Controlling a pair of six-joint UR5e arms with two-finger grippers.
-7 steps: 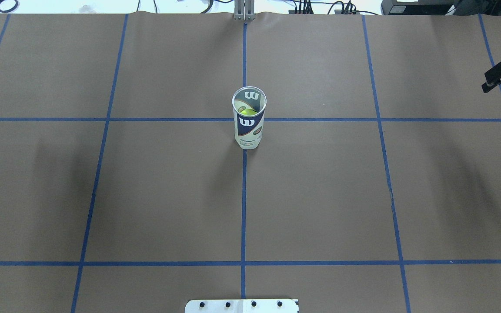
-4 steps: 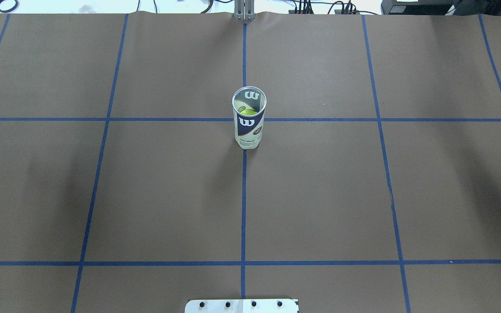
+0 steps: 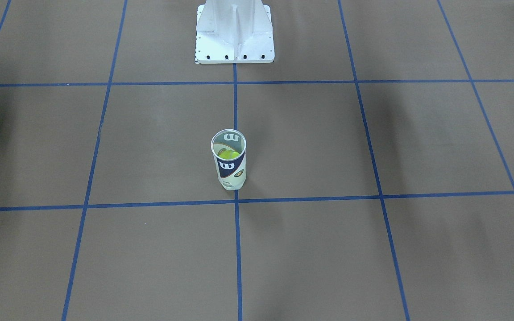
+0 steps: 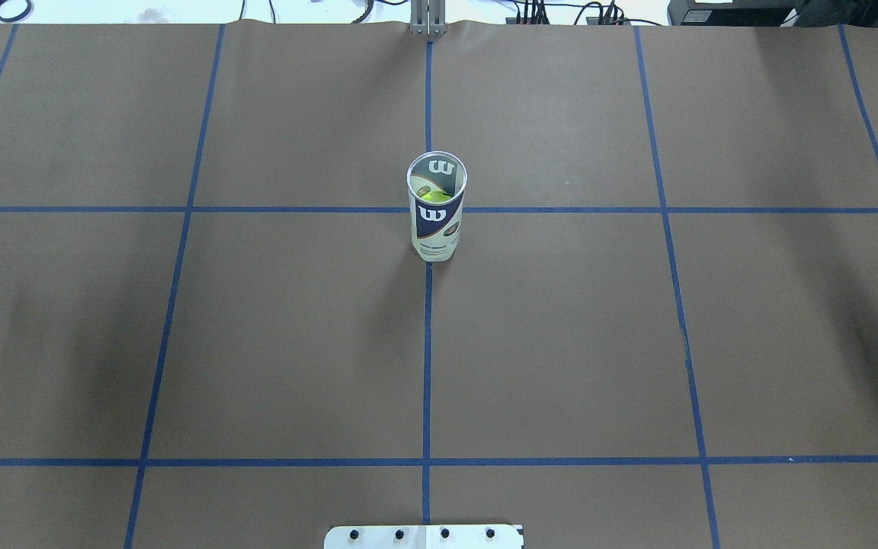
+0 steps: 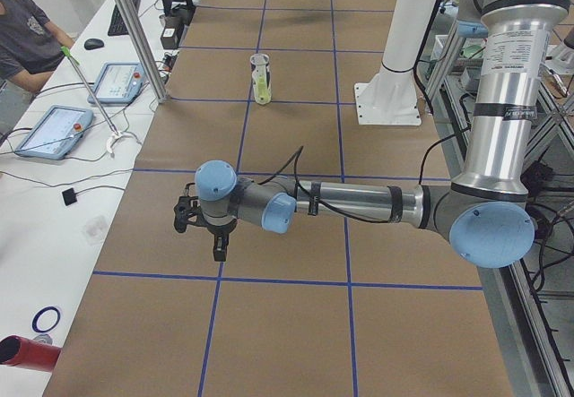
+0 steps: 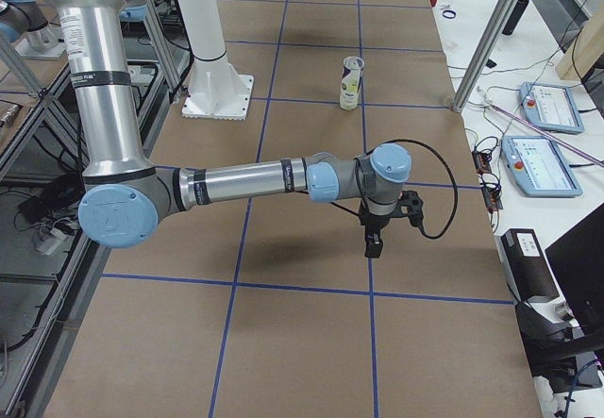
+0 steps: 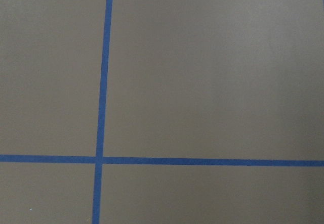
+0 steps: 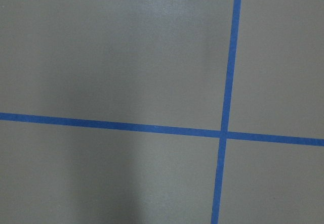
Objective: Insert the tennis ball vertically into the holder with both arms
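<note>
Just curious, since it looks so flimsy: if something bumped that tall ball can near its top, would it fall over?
Probably yes: the can stands upright, tall and narrow, so a high nudge would likely tip it. The ball seen inside probably adds little weight. Lying on its side, the round can would likely roll.

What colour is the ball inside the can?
Yellow-green. The tennis ball sits inside the upright holder, clearest through its open top in the overhead exterior view.
</note>
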